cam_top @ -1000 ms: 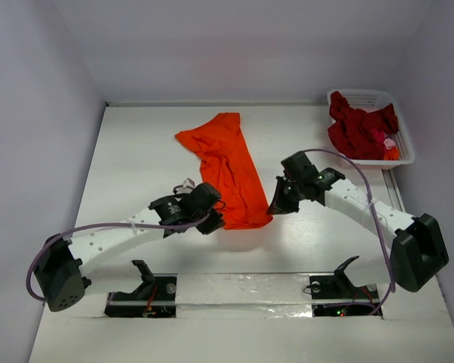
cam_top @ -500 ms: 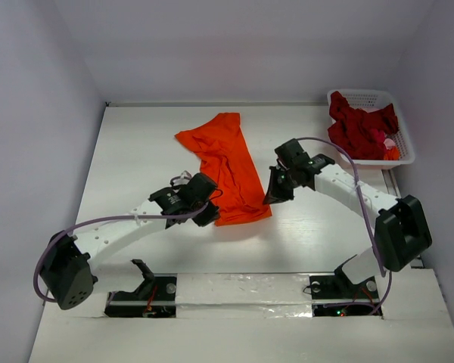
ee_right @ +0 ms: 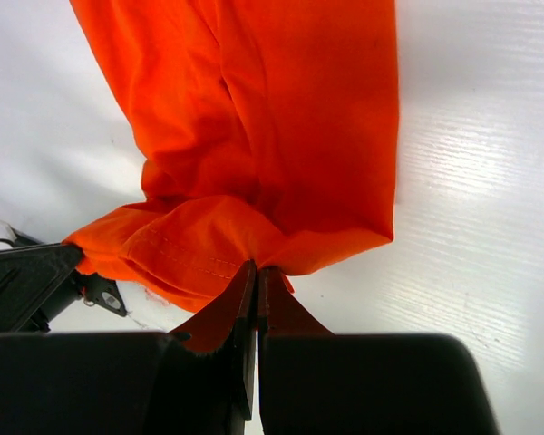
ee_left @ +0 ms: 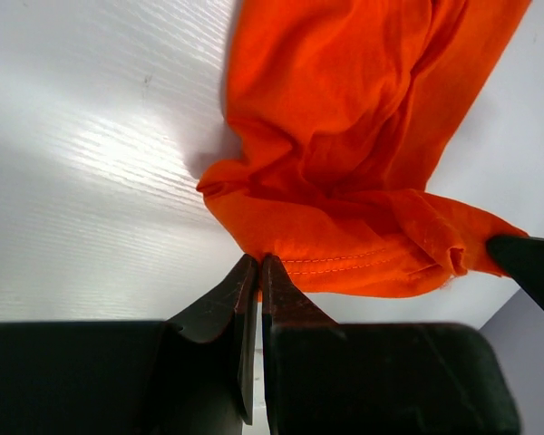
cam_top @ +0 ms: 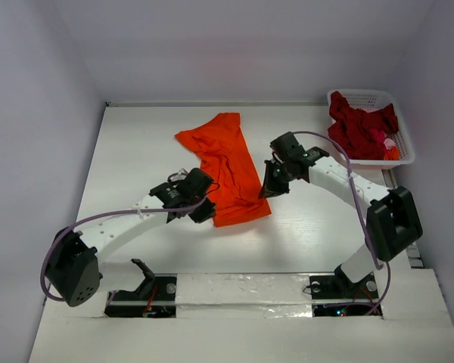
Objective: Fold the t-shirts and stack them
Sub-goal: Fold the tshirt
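A bright orange t-shirt (cam_top: 227, 162) lies folded lengthwise in the middle of the white table, running from far left toward the near right. My left gripper (cam_top: 206, 209) is shut on its near-left hem corner, seen in the left wrist view (ee_left: 258, 261) pinching the stitched hem (ee_left: 344, 263). My right gripper (cam_top: 266, 190) is shut on the near-right corner, seen in the right wrist view (ee_right: 257, 268). The near end of the orange t-shirt (ee_right: 254, 136) is lifted and doubled back. Dark red t-shirts (cam_top: 359, 128) lie heaped in the basket.
A white latticed basket (cam_top: 397, 155) stands at the far right corner of the table, with a bit of pink and orange cloth (cam_top: 390, 146) in it. The table (cam_top: 136, 144) is walled on three sides. Two arm bases sit at the near edge.
Both grippers have moved away from me with the shirt's near hem, carrying it toward the far end. The near end of the shirt now sits farther up the table.
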Action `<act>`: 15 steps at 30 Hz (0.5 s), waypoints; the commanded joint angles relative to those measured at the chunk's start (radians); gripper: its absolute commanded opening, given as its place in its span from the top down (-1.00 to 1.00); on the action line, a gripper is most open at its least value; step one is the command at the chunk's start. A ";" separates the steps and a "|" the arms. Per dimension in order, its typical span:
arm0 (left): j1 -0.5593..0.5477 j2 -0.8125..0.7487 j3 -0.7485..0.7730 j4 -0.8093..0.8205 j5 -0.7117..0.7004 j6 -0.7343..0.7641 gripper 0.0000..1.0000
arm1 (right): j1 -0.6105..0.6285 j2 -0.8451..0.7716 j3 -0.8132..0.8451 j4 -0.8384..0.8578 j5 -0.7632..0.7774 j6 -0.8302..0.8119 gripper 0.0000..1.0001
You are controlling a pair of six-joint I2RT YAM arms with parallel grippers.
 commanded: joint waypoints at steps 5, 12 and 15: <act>0.045 0.043 0.083 0.021 0.009 0.078 1.00 | -0.016 0.043 0.096 -0.004 -0.012 -0.026 1.00; 0.076 0.096 0.152 0.023 0.022 0.121 1.00 | -0.025 0.078 0.156 -0.023 -0.007 -0.034 1.00; 0.094 0.108 0.163 0.026 0.032 0.134 1.00 | -0.035 0.092 0.181 -0.031 -0.002 -0.037 1.00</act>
